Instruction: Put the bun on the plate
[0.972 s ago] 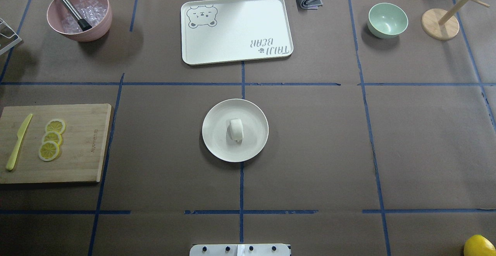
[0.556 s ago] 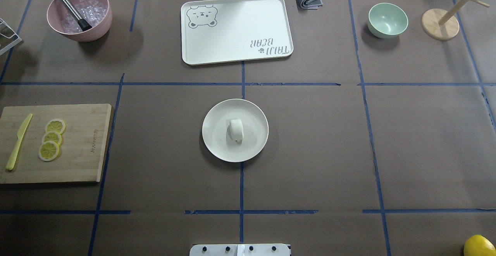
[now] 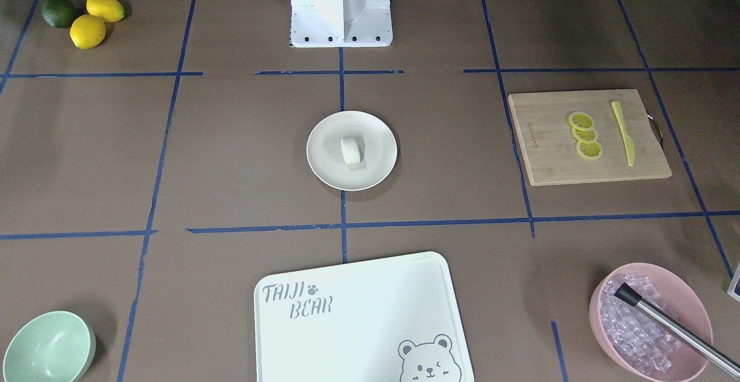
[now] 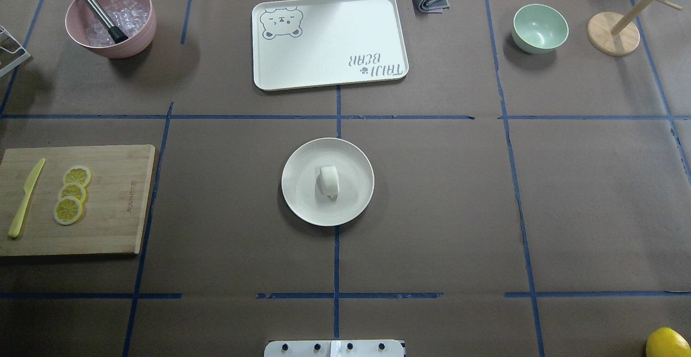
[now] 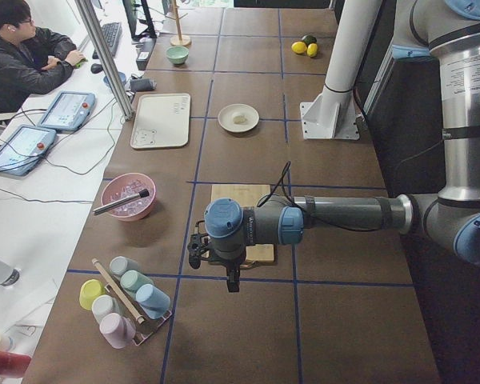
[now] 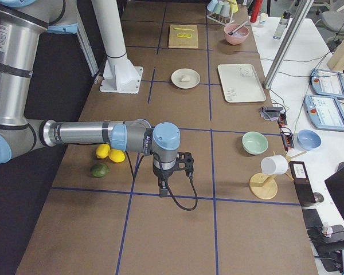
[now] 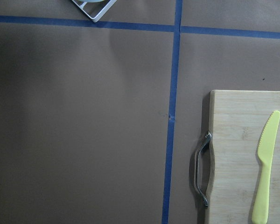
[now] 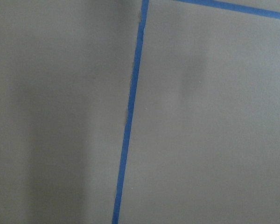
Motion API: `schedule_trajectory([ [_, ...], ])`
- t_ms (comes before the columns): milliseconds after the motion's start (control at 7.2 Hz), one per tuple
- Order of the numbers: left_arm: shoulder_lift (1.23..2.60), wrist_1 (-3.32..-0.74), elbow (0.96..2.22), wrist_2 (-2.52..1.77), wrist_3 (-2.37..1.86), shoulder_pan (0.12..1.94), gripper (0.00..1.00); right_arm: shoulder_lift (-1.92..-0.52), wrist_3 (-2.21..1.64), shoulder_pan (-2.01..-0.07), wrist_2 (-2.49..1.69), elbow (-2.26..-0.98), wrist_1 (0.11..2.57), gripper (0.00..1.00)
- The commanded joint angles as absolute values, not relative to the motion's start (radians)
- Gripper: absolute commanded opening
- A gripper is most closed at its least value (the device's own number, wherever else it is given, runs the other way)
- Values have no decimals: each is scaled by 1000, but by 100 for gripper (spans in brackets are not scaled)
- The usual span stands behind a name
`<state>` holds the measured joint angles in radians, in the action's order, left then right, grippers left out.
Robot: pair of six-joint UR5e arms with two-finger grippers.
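The white bun lies near the middle of the round cream plate at the table's centre, and nothing touches it. The front view shows the bun on the plate too. Neither arm reaches into the overhead or front view. My left gripper shows only in the exterior left view, hanging over the table's end beside the cutting board. My right gripper shows only in the exterior right view, far from the plate. I cannot tell whether either is open or shut.
A bear-print tray lies beyond the plate. A pink bowl of ice is far left, a mint bowl far right. A cutting board bears lemon slices and a yellow knife. Lemons lie by the base.
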<state>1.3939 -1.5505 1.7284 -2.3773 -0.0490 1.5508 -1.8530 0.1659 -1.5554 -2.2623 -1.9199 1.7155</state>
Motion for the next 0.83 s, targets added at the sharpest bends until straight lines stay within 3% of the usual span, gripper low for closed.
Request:
schedule_trajectory([
  [0,1390,-1549,1729,-2376,-49,1551,100,-1853,164,-1555,-2267,-1921,1715,98],
  [694,1390,-1549,1730,-2347,-52,1551,100,-1853,133,-1555,-2292,-1922,1715,99],
])
